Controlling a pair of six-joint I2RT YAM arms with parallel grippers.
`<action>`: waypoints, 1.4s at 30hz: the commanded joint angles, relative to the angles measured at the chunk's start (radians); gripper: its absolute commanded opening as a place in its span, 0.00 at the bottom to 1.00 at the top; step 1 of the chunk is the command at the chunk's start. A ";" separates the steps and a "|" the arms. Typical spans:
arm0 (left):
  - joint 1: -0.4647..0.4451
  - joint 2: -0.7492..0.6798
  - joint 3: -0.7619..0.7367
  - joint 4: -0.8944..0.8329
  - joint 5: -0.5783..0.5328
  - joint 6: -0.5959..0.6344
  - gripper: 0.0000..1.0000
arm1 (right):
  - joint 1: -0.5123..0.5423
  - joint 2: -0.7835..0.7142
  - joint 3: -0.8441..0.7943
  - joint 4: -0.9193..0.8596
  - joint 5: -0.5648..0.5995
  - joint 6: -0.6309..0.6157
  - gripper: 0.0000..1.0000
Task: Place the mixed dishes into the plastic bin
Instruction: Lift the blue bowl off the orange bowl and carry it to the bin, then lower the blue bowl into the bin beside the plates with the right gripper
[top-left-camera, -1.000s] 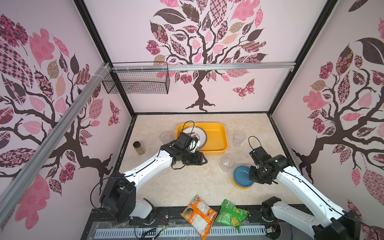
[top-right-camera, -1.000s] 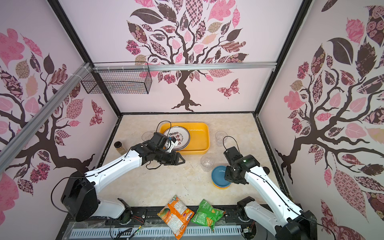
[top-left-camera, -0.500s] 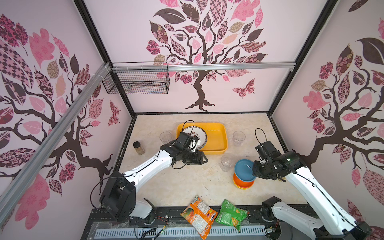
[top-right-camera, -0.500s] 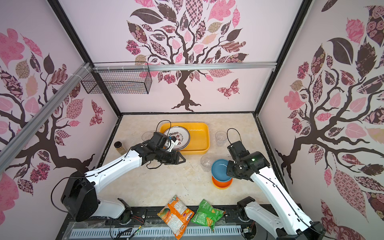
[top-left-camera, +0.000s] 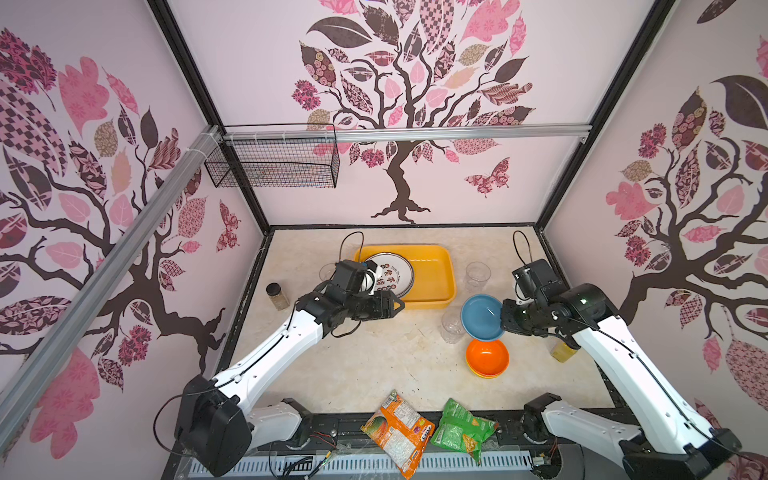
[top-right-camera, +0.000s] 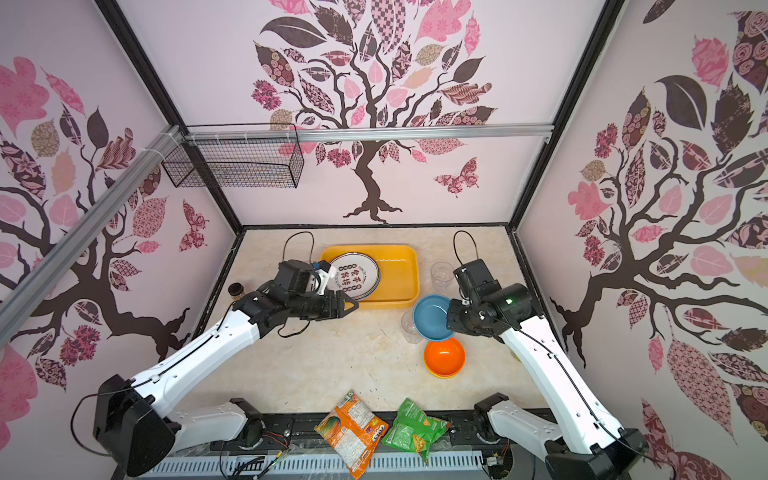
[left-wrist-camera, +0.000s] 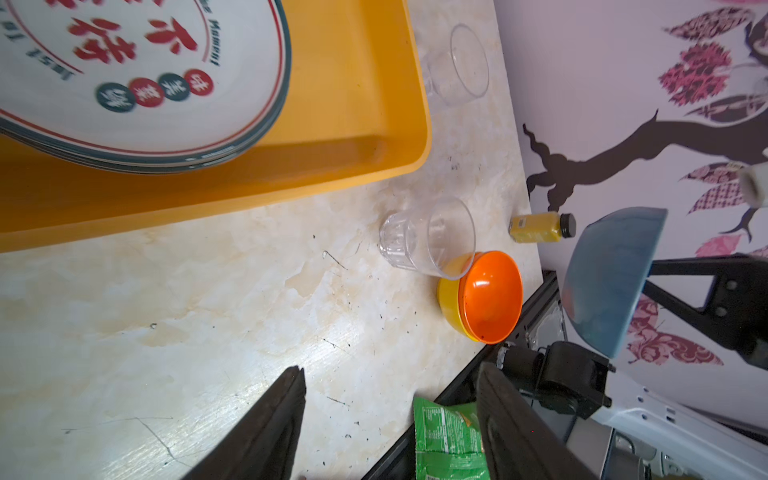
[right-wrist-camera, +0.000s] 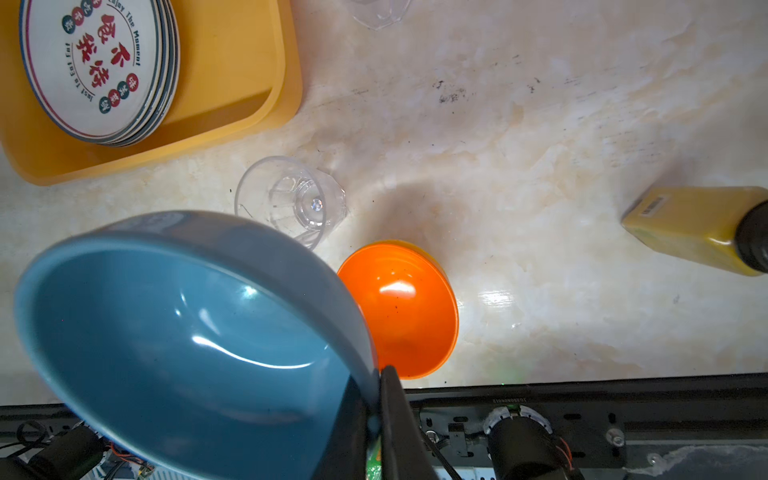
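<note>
One plastic bin (top-left-camera: 434, 272), long axis left-right

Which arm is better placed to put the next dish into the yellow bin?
Right. The right gripper is shut on the blue bowl at its rim, holding it off the table near the bin. The left gripper is open and empty.

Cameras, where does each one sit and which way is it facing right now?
Both top views: high overhead, looking down on the table; both arms, left gripper and right gripper show.
Left wrist: on the left arm, facing across the table toward the orange bowl; its open fingers show.
Right wrist: on the right arm, looking down past the blue bowl it grips; fingertips show.
Both wrist views share the yellow bin and clear cup.
</note>
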 joint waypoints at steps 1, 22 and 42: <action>0.051 -0.051 -0.051 0.023 -0.031 -0.041 0.69 | 0.000 0.063 0.039 0.107 -0.048 -0.019 0.00; 0.083 -0.151 -0.113 -0.059 -0.141 -0.041 0.73 | -0.004 0.688 0.351 0.433 -0.047 -0.007 0.00; 0.085 -0.194 -0.153 -0.079 -0.151 -0.076 0.72 | -0.065 1.159 0.777 0.365 0.003 0.009 0.00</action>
